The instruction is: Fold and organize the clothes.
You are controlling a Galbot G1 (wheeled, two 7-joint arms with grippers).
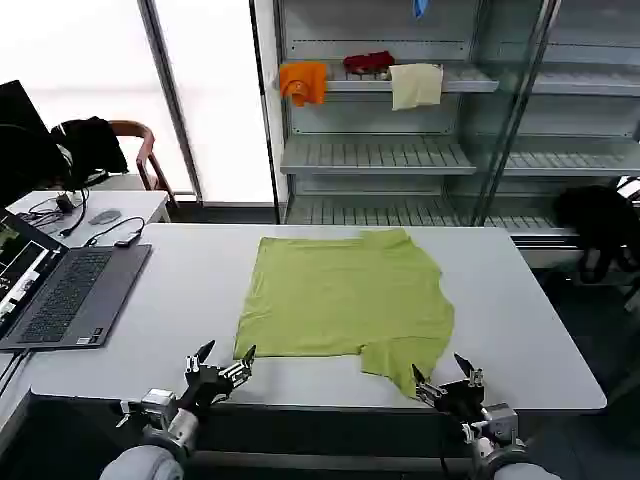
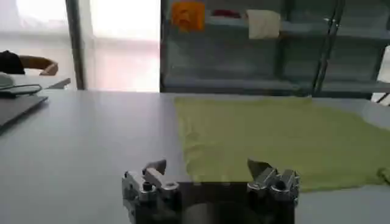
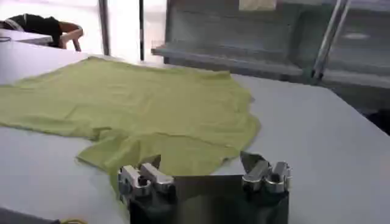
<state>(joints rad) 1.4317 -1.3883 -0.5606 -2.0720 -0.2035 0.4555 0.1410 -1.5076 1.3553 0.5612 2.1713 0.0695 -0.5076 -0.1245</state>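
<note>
A lime yellow-green T-shirt (image 1: 345,295) lies spread flat on the white table (image 1: 190,290), plain side up, one sleeve hanging toward the front edge. My left gripper (image 1: 226,360) hovers open just before the shirt's near left corner. My right gripper (image 1: 441,373) stands open at the near sleeve. In the left wrist view the left gripper (image 2: 207,167) faces the shirt (image 2: 274,137), its jaws wide apart and holding nothing. In the right wrist view the right gripper (image 3: 200,161) is open over the sleeve of the shirt (image 3: 134,103).
An open laptop (image 1: 60,290) with cables sits on the table's left part. Behind the table stands a shelf rack (image 1: 380,150) holding orange (image 1: 303,80), red (image 1: 368,63) and cream (image 1: 415,85) cloths. A black garment (image 1: 600,220) hangs at the right.
</note>
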